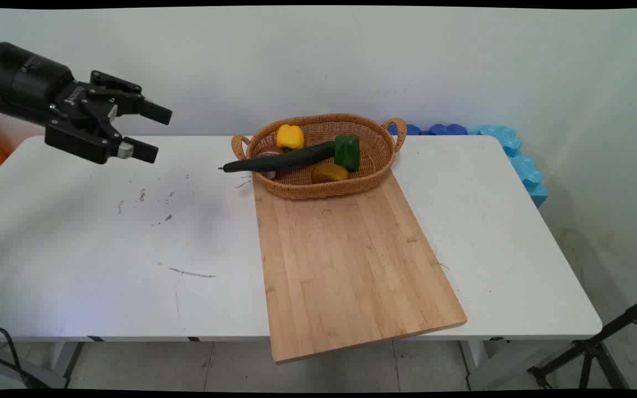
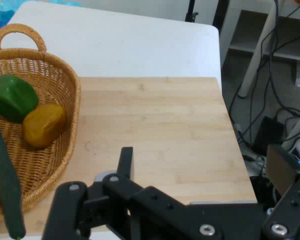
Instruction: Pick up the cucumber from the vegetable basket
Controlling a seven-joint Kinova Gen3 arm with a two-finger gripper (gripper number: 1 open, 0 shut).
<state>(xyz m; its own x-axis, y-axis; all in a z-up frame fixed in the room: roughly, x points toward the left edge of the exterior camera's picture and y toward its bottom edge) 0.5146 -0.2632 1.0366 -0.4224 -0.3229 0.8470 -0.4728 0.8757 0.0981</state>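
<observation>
**Tool hangs released, clear of the basket**

The tool [image 1: 152, 131] hangs high above the tabletop's [image 1: 103, 237] left side, its jaws spread wide and holding nothing; it touches nothing, and the woven basket [image 1: 380, 160] is the nearest thing, well apart to its right. In the basket lie a yellow pepper [image 1: 290, 136], a green pepper [image 1: 347, 151], an ochre lump [image 1: 329, 172] and a brownish piece [image 1: 267, 152] I cannot make out; a long dark cucumber [image 1: 280, 160] rests across them, its tip poking past the rim; the basket sits on the far end of a wooden cutting board [image 1: 346, 265], whose near corner overhangs the tabletop's edge; blue foam pieces [image 1: 509, 149] lie behind.
</observation>
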